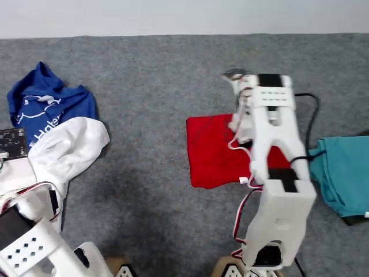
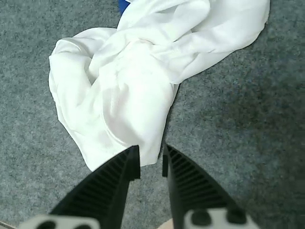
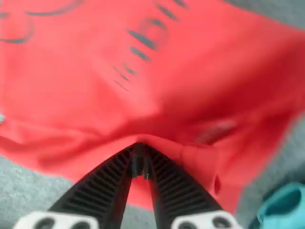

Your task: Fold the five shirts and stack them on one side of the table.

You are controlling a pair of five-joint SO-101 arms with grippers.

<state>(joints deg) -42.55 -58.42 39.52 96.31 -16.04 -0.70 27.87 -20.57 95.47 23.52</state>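
Fingers (image 3: 112, 179) of my right gripper (image 3: 138, 151) are pressing together at the tips, pinching a raised fold of the red shirt (image 3: 143, 71) between them. Cloth is bunching into soft ridges on both sides of the pinch. Seen from the high camera, the red shirt is lying in a rough rectangle a little right of the table's middle, with dark print facing up. My white right arm (image 1: 277, 173) is standing over its right part. Just beside it, at the table's right edge, the teal shirt (image 1: 340, 170) is lying in a flat, folded-looking shape. My arm is covering the strip between the two, so I cannot tell whether they are touching. Well apart from both, on the left side, the white shirt (image 2: 119, 95) is lying crumpled in loose folds. Fingers (image 2: 116, 176) of my left gripper (image 2: 150, 155) are standing a narrow gap apart, holding nothing, with the shirt's nearest edge lying well below their tips. My left arm (image 1: 31, 245) is sitting at the near left corner. Beyond the white shirt, the blue shirt (image 1: 49, 104) is lying bunched near the far left, with white print showing, and the white shirt is overlapping its near edge. A small dark circuit board (image 1: 11, 141) is showing at the left edge, beside the white shirt. Everything is resting on the table (image 1: 150, 75), which is wearing a grey, carpet-like cover.
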